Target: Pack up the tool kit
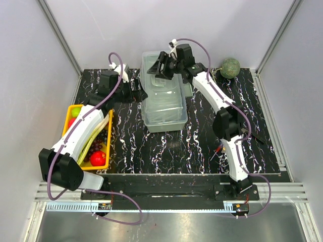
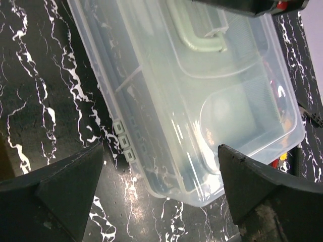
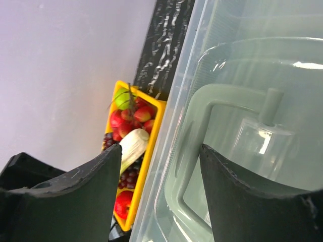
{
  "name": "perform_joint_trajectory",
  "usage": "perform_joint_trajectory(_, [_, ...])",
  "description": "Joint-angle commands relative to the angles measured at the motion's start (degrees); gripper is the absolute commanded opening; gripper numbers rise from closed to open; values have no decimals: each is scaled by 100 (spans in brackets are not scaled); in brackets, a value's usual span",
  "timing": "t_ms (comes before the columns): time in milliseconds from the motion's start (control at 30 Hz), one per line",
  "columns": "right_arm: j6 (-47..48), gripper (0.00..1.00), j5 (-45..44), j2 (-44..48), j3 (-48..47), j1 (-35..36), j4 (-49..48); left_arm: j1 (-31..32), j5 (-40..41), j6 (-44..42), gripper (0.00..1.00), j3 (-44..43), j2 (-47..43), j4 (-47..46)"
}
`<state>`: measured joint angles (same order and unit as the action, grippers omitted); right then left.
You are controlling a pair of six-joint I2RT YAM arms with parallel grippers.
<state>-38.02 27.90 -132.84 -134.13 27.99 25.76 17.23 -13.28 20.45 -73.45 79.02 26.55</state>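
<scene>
Top external view: toolbox [image 1: 162,98] sits mid-counter [image 1: 202,146], contents blurred through its lid. Left gripper [image 2: 160,150] jaws gape beside its left edge; right gripper [image 3: 160,149] jaws stand apart over the handle [image 3: 202,101], contact unclear.

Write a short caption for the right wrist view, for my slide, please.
Right tool, jaws apart, over the pale green handle on the toolbox lid; yellow fruit tray beyond.

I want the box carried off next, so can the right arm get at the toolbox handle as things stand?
Probably yes. The right pincer hangs open over the handle on the toolbox lid, and nothing shows between them.
</scene>
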Motion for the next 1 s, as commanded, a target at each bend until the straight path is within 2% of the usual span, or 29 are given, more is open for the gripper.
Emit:
perform_joint_trajectory(0, [-864,68,1516,275,518,84,-1167,-45,-122,38,99,-477,148,-369])
perform_joint_trajectory(233, [-1839,68,2035,539,1519,-118,-2862,-71,-491,512,99,-864,578,-773])
perform_joint_trajectory(333, [-2051,68,2088,627,1828,-188,-3278,-80,-667,811,95,-943,868,-1028])
perform_joint_trajectory(533, [-2464,68,2220,662,2145,-267,-3885,-124,-984,1347,78,-1207,1554,-1300])
perform_joint_trajectory(700, [-2587,68,2229,662,2241,-320,-4096,-106,-931,1585,72,-1180,1730,-1951])
perform_joint_trajectory(967, [-2737,66,2141,627,2268,-390,-4237,-98,-1335,1761,50,-1655,2354,-1740])
